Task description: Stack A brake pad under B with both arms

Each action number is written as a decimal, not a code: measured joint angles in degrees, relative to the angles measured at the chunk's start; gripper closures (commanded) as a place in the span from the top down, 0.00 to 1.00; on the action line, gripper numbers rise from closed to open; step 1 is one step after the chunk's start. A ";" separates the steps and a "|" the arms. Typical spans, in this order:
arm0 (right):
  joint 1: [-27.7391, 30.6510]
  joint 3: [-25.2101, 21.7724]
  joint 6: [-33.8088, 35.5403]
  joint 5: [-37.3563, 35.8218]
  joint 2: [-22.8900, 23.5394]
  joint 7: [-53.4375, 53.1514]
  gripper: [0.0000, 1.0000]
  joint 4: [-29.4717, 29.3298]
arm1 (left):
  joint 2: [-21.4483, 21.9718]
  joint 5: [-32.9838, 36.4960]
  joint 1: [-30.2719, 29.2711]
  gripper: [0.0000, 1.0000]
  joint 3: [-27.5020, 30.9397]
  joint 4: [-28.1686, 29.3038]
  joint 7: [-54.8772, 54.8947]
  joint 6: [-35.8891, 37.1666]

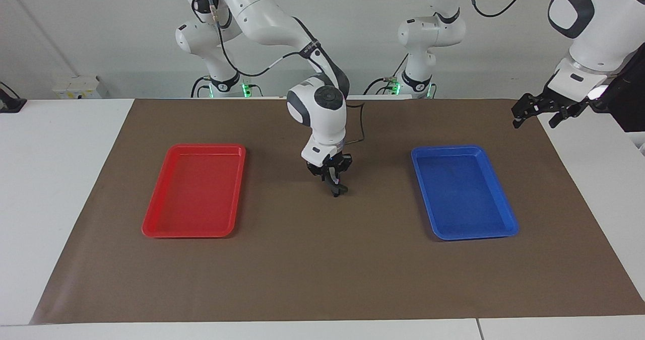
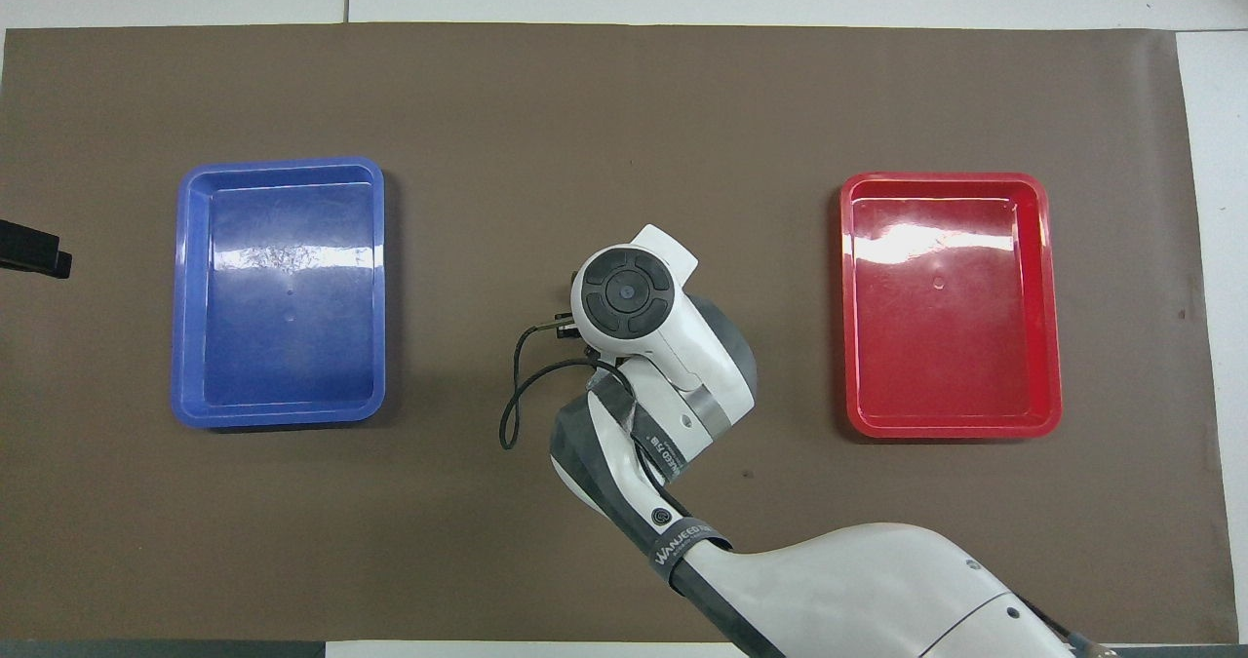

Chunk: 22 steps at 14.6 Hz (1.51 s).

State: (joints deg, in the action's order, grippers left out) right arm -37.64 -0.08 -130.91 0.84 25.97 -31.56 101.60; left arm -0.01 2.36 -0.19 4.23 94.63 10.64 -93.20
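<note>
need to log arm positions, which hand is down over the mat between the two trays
The right hand, hanging low over the brown mat between the red tray and blue tray. The left hand waits raised at the mat's edge.

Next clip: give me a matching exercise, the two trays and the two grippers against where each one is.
Things:
1. red tray
2. blue tray
3. right gripper
4. left gripper

Places:
a. raised over the mat's edge at the left arm's end
b. on the mat, toward the right arm's end
c. low over the mat, between the trays
d. on the mat, toward the left arm's end

Pairs: 1-b, 2-d, 3-c, 4-a
</note>
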 measured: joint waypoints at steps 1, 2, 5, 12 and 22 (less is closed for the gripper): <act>-0.02 0.00 -0.33 0.00 0.06 -0.15 0.00 0.24 | 0.00 0.00 -0.02 0.99 -0.06 0.05 0.00 0.09; -0.05 0.00 -0.47 0.00 0.06 -0.19 0.00 0.42 | 0.00 0.00 -0.02 0.99 -0.13 0.05 0.00 0.30; -0.26 0.01 -0.78 0.00 0.06 -0.22 0.00 0.82 | 0.01 0.00 -0.02 0.99 -0.37 0.05 0.00 0.54; -0.30 0.10 -2.14 0.00 -0.06 -0.22 0.00 2.00 | 0.03 0.00 -0.13 0.99 -0.40 0.05 0.00 0.54; -0.31 0.14 -2.53 0.00 -0.07 -0.23 0.11 2.11 | 0.03 0.00 -0.13 0.99 -0.40 0.05 0.00 0.54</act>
State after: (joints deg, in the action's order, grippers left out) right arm -37.95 0.06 -133.44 0.84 25.90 -31.79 103.72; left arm 0.02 2.36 -0.32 3.83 94.68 10.64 -92.66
